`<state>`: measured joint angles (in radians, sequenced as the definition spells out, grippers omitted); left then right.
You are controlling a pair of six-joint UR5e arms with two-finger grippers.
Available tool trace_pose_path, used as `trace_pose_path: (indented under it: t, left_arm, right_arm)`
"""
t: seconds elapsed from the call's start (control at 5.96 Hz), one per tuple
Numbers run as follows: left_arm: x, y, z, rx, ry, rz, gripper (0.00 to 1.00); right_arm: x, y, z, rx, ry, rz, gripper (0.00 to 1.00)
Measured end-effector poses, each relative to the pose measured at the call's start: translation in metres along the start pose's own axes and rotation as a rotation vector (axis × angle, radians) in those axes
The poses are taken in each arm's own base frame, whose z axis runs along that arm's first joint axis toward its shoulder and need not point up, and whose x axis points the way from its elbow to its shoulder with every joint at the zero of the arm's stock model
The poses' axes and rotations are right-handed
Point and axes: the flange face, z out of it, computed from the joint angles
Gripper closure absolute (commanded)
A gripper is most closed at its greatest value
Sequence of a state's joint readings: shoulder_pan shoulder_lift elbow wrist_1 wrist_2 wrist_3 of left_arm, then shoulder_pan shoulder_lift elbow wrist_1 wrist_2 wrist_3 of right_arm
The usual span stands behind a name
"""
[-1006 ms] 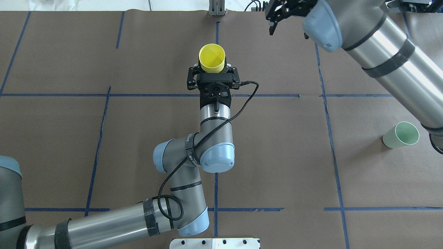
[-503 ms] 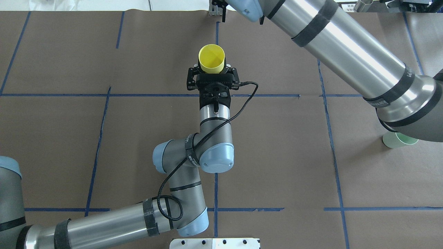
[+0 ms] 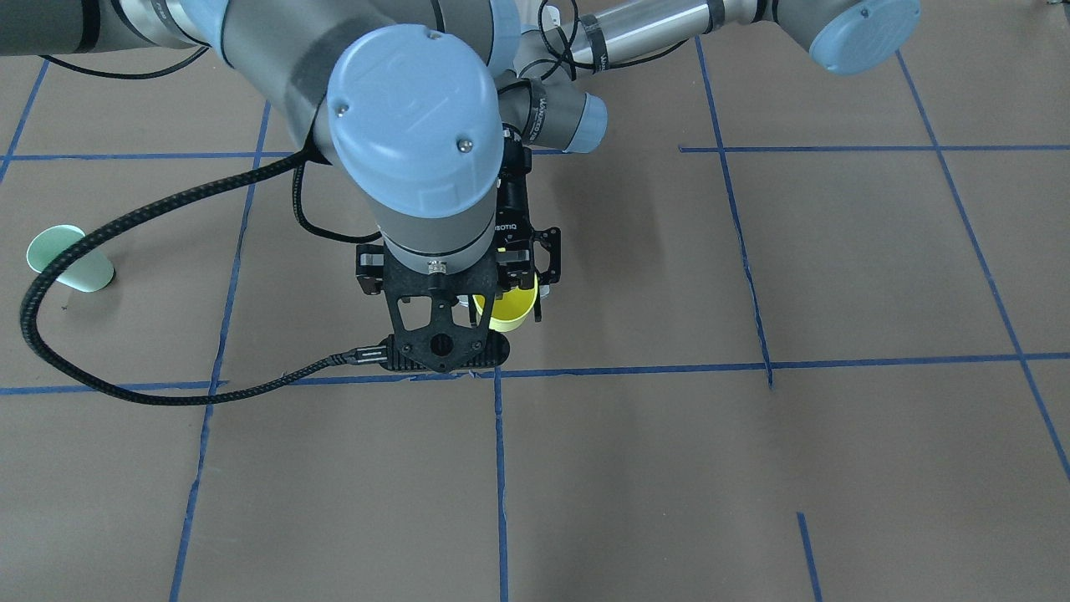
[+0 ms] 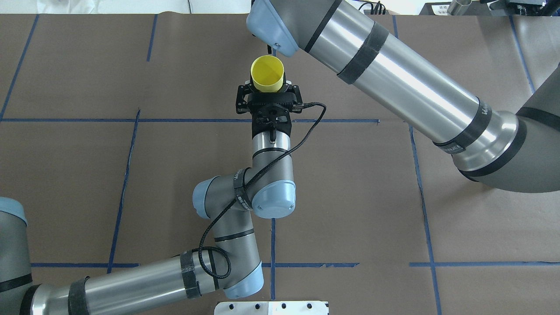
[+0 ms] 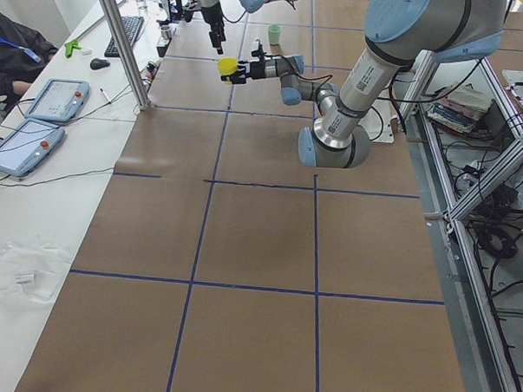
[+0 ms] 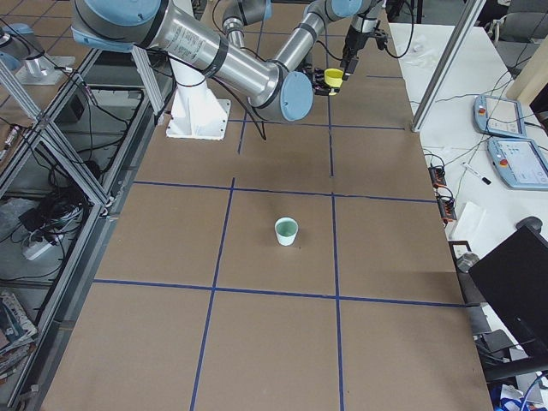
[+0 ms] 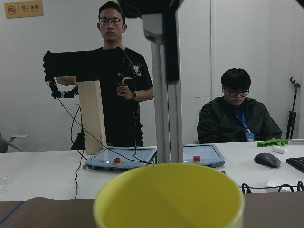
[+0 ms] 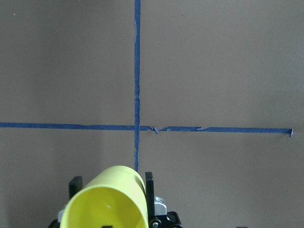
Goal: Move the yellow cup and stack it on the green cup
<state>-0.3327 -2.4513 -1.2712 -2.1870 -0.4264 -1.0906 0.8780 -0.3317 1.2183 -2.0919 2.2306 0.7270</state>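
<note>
On the front-facing camera I see the yellow cup [image 3: 512, 309] half hidden under the right arm [image 3: 418, 125], with the green cup [image 3: 71, 261] well apart from it on the table [image 3: 752, 460]. Overhead, the left gripper [image 4: 267, 84] clamps the yellow cup upright, mouth up, off the table. In the left side view the right gripper [image 5: 218, 45] hangs just beside that cup, though I cannot tell how wide its fingers stand.
</note>
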Motion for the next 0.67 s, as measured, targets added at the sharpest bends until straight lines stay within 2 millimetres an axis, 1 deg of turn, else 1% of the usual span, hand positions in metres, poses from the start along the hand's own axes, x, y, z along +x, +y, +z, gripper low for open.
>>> trace_pose_path:
  t: [0.17,0.34,0.67]
  left_arm:
    - [-0.0003,0.0001,0.0001,0.0,0.0,0.0,0.55]
    - [-0.0006,0.0004,0.0002,0.0,0.0,0.001,0.55]
    - [-0.0007,0.0003,0.0001,-0.001,0.001,0.001,0.55]
  right_arm:
    - [-0.0024,0.0021,0.0089,-0.003,0.011,-0.007,0.26]
    - [-0.0046,0.0038,0.0134,-0.005,0.014,-0.012,0.29]
    - [-0.0109,0.0076,0.0187,-0.009,0.012,-0.024,0.29]
